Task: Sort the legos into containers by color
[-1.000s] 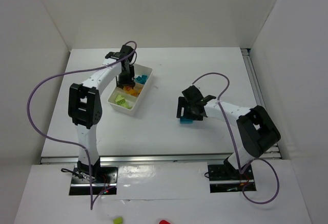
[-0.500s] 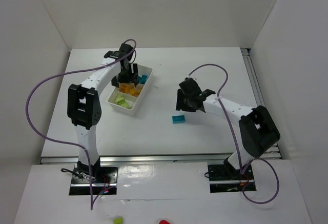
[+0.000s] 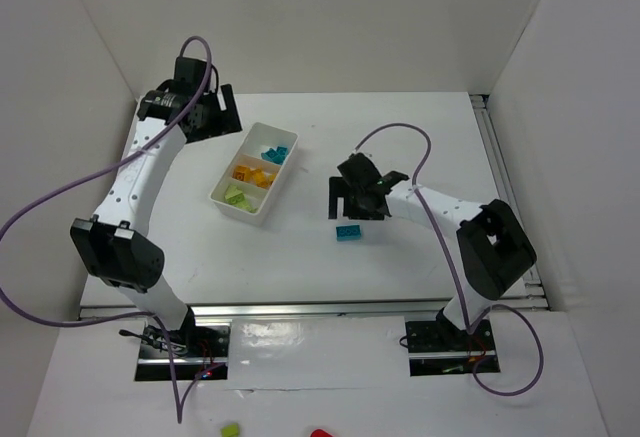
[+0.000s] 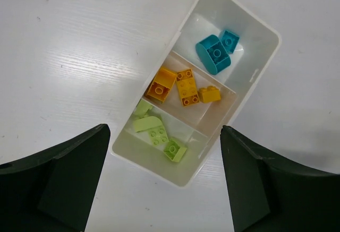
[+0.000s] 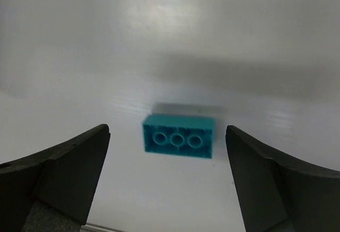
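Right jaws wide, nothing in them. The teal brick point(image 5: 178, 136) lies flat on the desk point(image 5: 159, 41) below them, midway between the two fingers point(image 5: 58, 173) and touching neither, its long side running finger to finger. Left jaws also wide and empty, hanging over the white tray point(image 4: 159, 165); the compartment farthest ahead of them holds teal pieces point(image 4: 215, 54). Step in hand, as I read it: take up the loose brick. Best to come straight down and keep it centred, perhaps turning the wrist to pinch its short width. Close only once both fingers flank it low, near the desk.
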Robot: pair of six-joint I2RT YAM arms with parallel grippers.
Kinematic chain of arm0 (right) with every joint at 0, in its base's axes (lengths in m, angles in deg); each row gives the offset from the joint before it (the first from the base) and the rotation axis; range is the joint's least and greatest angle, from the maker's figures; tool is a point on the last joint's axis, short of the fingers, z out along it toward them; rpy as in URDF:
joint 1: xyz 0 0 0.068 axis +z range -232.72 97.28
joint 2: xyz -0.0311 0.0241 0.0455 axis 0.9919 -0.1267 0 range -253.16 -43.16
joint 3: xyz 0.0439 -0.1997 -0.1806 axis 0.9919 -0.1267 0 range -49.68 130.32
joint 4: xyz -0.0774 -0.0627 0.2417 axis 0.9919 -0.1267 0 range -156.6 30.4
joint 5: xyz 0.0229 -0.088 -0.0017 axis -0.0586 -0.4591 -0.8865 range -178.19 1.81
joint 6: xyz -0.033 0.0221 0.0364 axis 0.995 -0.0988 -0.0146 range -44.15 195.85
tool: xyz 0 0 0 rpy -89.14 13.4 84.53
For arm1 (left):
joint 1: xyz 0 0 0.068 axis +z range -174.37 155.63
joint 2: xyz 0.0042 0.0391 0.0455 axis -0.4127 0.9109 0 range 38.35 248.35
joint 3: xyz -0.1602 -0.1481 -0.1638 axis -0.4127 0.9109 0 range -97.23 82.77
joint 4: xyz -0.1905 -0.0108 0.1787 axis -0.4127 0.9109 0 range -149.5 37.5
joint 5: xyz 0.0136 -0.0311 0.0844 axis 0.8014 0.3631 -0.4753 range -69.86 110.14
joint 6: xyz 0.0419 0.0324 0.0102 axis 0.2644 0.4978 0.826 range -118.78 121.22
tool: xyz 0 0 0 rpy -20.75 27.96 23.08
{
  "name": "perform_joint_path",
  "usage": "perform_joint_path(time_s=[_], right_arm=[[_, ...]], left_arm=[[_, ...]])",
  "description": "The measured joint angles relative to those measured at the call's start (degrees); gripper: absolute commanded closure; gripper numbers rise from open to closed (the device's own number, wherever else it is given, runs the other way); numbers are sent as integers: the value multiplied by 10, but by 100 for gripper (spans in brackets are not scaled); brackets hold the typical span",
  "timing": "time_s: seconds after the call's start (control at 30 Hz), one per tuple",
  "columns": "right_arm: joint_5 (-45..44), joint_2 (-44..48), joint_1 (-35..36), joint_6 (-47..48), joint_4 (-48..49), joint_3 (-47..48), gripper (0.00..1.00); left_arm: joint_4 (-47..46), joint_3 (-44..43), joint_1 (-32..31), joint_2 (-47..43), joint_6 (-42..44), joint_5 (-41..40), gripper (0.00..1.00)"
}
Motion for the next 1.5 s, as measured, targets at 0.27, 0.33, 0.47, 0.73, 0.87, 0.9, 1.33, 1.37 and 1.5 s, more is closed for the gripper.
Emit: perform_joint_path(time_s=[0.27,0.33,0.47,0.73,0.87,0.9,1.33,1.37,1.5], right_arm=[[6,36,37,-4,-46,-60,10],[8,61,39,2,-52,-75,10],[-4,58,40,29,-65,-76,10],[-23,-61,40,104,-78,-15,10],[-53,-97,36,131,-71,18,10],[-56,-100,33,135,-68,22,10],[-11,-113,-9,144,0,22,67],[-10,-113,-7,143,-1,22,67],[-1,-107,-4,138,-9,32,67]], left_arm=[[6,29,-8,1,1,17,6],[7,34,-10,2,0,20,6],[10,38,-12,2,1,22,6],[10,38,-16,2,1,24,6],[10,38,-16,2,1,23,6],[10,38,-16,2,1,23,6],[15,42,-16,3,1,21,6],[15,42,-16,4,1,21,6],[15,42,-16,7,1,21,6]])
